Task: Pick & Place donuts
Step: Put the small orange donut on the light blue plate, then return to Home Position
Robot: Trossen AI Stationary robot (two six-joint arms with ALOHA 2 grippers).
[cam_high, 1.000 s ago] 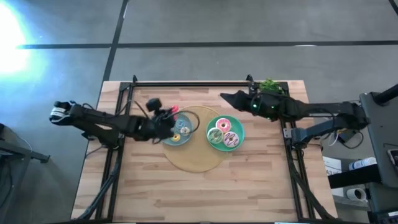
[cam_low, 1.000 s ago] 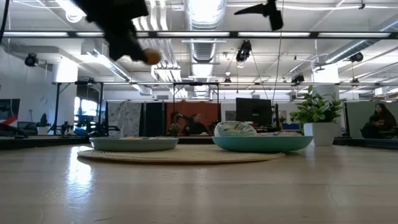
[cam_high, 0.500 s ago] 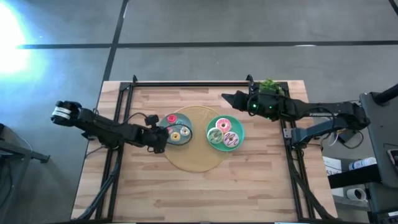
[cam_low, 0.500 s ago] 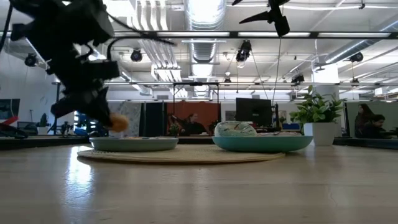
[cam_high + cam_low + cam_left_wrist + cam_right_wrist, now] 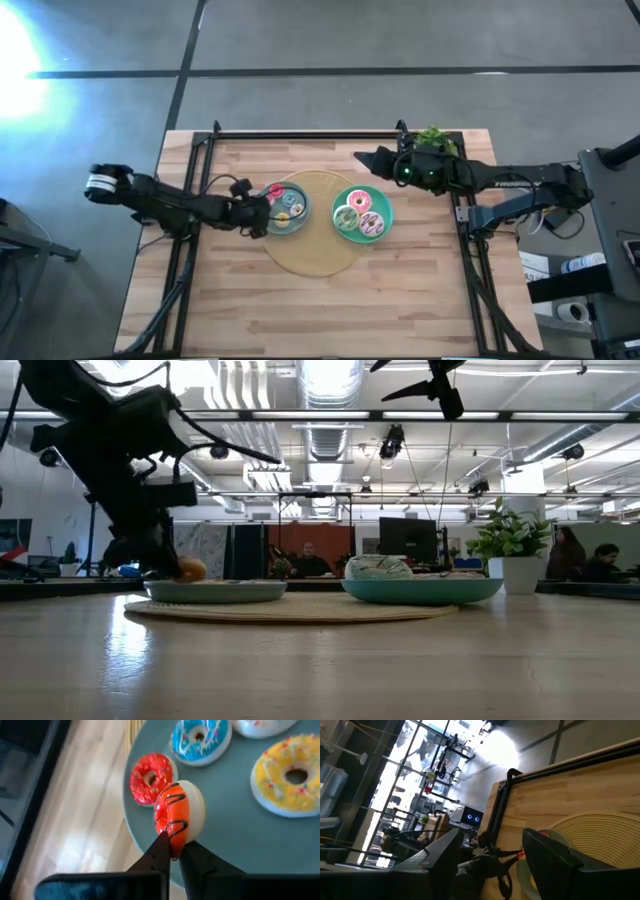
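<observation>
The left end effector (image 5: 172, 851), pinched shut on the small orange-iced toy donut (image 5: 179, 818), has dropped from overhead to the grey-blue round plate (image 5: 235, 845), so release looks imminent, while the right end effector (image 5: 362, 159) waits, fingers spread.

Glossy donuts (image 5: 178, 815), wooden table (image 5: 330, 300)

Donuts on two plates
An orange donut (image 5: 178, 818) stands on edge on the grey-blue plate (image 5: 235, 840), beside red (image 5: 149, 778), blue (image 5: 200, 739) and yellow (image 5: 290, 774) ones; pink, green and purple-striped donuts (image 5: 361, 203) fill the teal plate (image 5: 341, 233).
</observation>
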